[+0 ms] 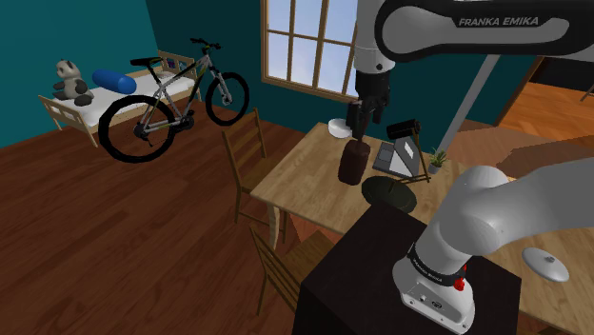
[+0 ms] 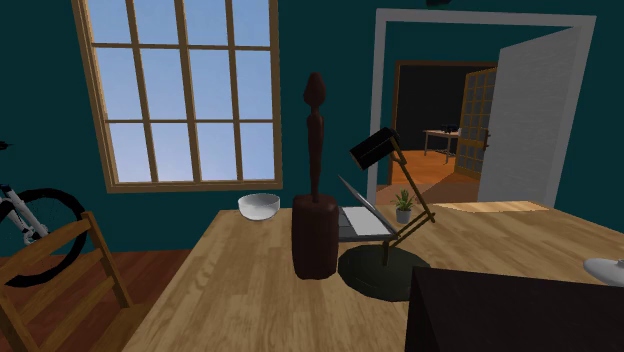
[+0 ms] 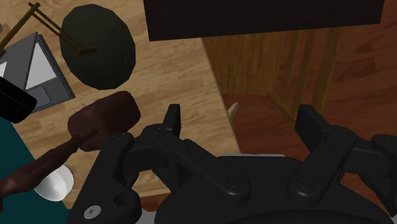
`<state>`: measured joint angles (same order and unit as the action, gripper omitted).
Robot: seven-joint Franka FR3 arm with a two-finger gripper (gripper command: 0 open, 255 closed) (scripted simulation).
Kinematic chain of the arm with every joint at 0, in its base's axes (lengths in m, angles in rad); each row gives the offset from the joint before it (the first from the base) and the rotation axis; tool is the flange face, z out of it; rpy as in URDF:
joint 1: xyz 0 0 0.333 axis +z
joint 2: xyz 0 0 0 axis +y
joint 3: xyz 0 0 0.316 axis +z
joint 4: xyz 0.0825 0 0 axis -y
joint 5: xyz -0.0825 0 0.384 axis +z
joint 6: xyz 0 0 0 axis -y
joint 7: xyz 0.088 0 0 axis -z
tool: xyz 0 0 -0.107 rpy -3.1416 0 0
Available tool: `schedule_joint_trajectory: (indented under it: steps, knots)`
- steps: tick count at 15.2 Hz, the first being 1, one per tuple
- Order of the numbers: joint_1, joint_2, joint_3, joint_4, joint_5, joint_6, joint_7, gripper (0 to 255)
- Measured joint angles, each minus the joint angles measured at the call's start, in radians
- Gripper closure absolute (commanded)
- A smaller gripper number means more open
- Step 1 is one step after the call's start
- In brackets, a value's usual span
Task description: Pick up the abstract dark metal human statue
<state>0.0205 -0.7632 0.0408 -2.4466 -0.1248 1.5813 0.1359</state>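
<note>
Statue partly beyond the edge

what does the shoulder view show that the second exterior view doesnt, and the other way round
Shoulder view's own: the white arm, its gripper just above the statue, and a bed with a toy panda.
Second exterior view's own: the white door standing open, a far room with a desk, and the statue's slim top, clear of any gripper.
Shared: statue, table, lamp, laptop, bowl, potted plant, window and bicycle.
</note>
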Motion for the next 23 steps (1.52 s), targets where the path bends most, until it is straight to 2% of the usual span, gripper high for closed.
schedule_joint_trajectory:
  steps: [3,8,16,23]
  knots:
    - [-0.018,0.027,-0.009,0.002,-0.009,0.040,0.019,0]
    - [-0.089,0.116,-0.048,-0.008,-0.043,0.199,0.095,0]
    - [-0.199,0.311,-0.120,0.051,-0.090,0.442,0.219,0]
    - [-0.282,0.464,-0.187,0.131,-0.107,0.609,0.320,0]
